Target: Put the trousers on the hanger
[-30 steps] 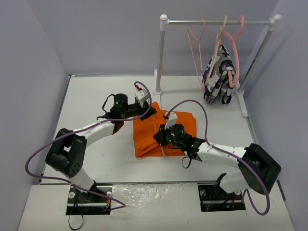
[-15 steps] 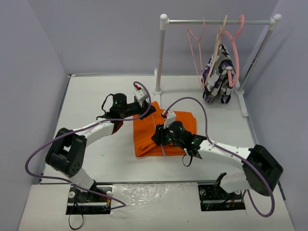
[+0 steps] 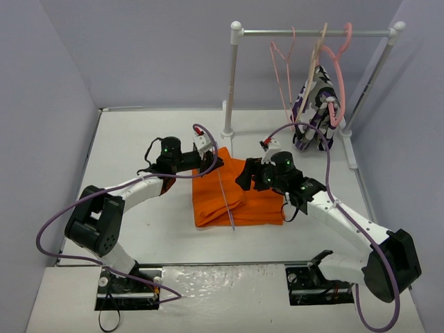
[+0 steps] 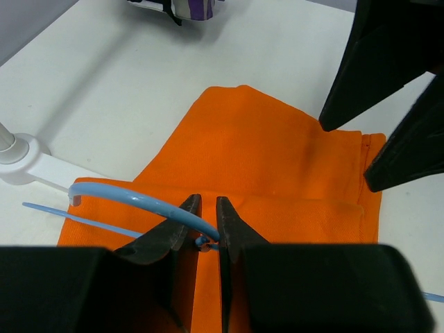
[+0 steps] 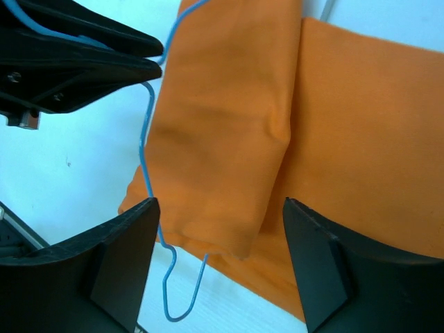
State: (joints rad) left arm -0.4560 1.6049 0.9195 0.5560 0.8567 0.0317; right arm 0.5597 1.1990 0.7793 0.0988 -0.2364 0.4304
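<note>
mid-frame in the top view the folded trousers (image 3: pixel 253 201) lay with the hanger (image 3: pixel 226 205) across them, its wire pinched by the left gripper (image 4: pixel 206 211), the right gripper (image 5: pixel 218 201) spread above; the wire likely needed holding steady while a cloth edge was taken squarely.

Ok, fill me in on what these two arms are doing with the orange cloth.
The left tool is pinched shut on the wire of the light-blue hanger, holding it at the edge of the orange trousers, which lie folded on the table. The right tool hangs open just above the trousers, gripping nothing. The hanger's wire runs across the upper fold.
</note>
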